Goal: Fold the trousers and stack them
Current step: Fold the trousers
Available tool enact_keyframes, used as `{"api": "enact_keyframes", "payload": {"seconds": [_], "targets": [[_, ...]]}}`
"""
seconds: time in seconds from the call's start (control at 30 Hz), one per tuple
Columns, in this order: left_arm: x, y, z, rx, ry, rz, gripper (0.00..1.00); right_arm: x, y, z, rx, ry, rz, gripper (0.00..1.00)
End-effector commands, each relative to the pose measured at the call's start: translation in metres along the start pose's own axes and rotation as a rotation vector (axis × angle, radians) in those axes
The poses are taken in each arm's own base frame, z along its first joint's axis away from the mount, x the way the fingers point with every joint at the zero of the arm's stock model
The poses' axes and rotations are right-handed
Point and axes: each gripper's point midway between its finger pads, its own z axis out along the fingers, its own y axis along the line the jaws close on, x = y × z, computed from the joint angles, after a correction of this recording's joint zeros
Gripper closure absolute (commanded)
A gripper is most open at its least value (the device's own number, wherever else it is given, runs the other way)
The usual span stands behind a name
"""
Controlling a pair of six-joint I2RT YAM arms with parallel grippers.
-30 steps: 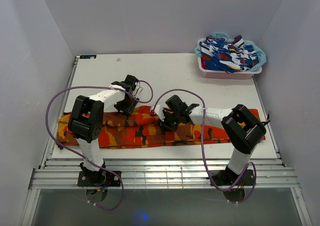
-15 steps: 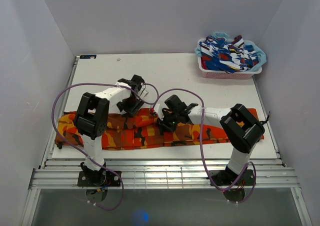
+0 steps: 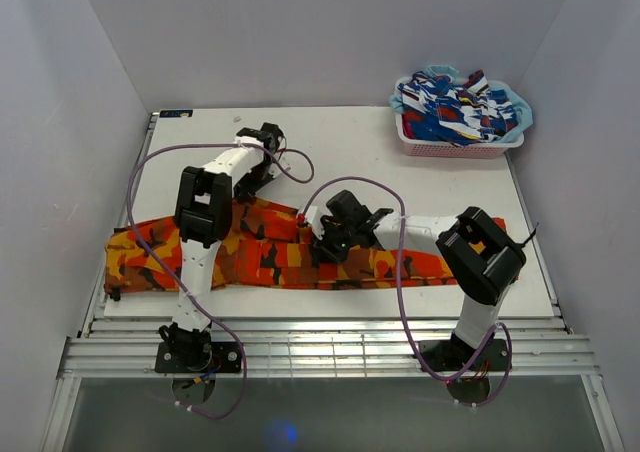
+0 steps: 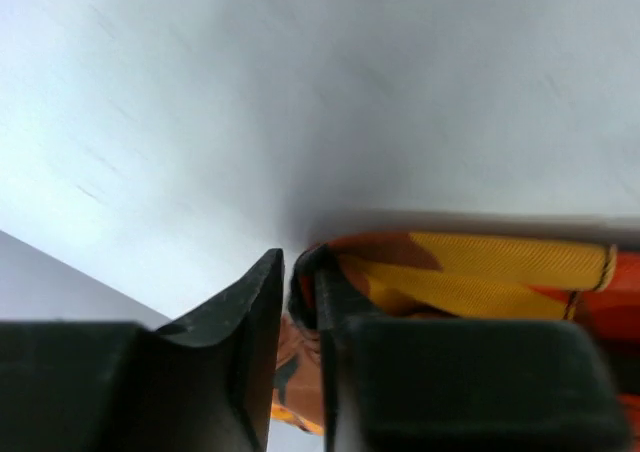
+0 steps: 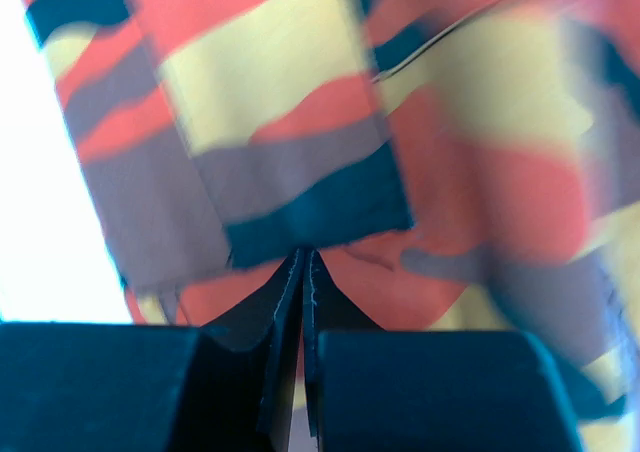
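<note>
The trousers lie across the near part of the surface, with their left end past its edge. Beyond them is open room up to the basket. The left pincer is closing on a cloth fold. The right pincer is pressed together against the cloth; I cannot tell if it has caught any.

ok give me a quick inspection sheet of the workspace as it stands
surface: white table, flat
job's things: trousers spread along the near edge, upper edge peaking toward the left gripper
clutter: pink basket of blue, white and red clothes, far right corner
grippers: left gripper closing on a fold of the trousers; right gripper shut, tips at the fabric
cables: purple cables loop off both arms, the right one crossing above the trousers
surroundings: plain white walls; metal slats in front
</note>
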Motion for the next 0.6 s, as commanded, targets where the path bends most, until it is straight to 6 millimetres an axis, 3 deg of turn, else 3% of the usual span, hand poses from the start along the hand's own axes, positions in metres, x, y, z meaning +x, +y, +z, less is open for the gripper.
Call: {"api": "enact_keyframes", "payload": {"seconds": [0.0, 0.03, 0.07, 0.23, 0.33, 0.37, 0.4, 0.43, 0.47, 0.57], "targets": [[-0.028, 0.065, 0.007, -0.14, -0.058, 0.013, 0.73, 0.067, 0.021, 0.01, -0.051, 0.212, 0.077, 0.92], [-0.036, 0.066, 0.019, -0.134, -0.06, 0.026, 0.79, 0.068, 0.021, 0.01, -0.052, 0.216, 0.078, 0.92], [-0.054, 0.083, 0.011, -0.182, -0.113, 0.022, 0.79, 0.068, 0.021, 0.01, -0.056, 0.218, 0.078, 0.92], [-0.087, 0.114, 0.013, -0.295, -0.216, 0.026, 0.78, 0.071, 0.02, 0.01, -0.055, 0.235, 0.068, 0.92], [-0.101, 0.118, 0.003, -0.268, -0.305, -0.012, 0.47, 0.072, 0.021, 0.009, -0.059, 0.245, 0.062, 0.92], [-0.103, 0.121, -0.01, -0.264, -0.342, -0.03, 0.4, 0.073, 0.022, 0.008, -0.062, 0.248, 0.057, 0.92], [-0.109, 0.12, -0.018, -0.242, -0.388, -0.041, 0.27, 0.074, 0.022, 0.007, -0.064, 0.25, 0.049, 0.92], [-0.11, 0.12, -0.027, -0.227, -0.419, -0.059, 0.06, 0.075, 0.023, 0.004, -0.066, 0.253, 0.048, 0.92], [-0.113, 0.124, -0.037, -0.233, -0.454, -0.079, 0.02, 0.075, 0.023, 0.001, -0.069, 0.254, 0.046, 0.92], [-0.119, 0.138, -0.081, -0.215, -0.596, -0.178, 0.02, 0.074, 0.031, -0.009, -0.12, 0.242, 0.032, 0.92]]}}
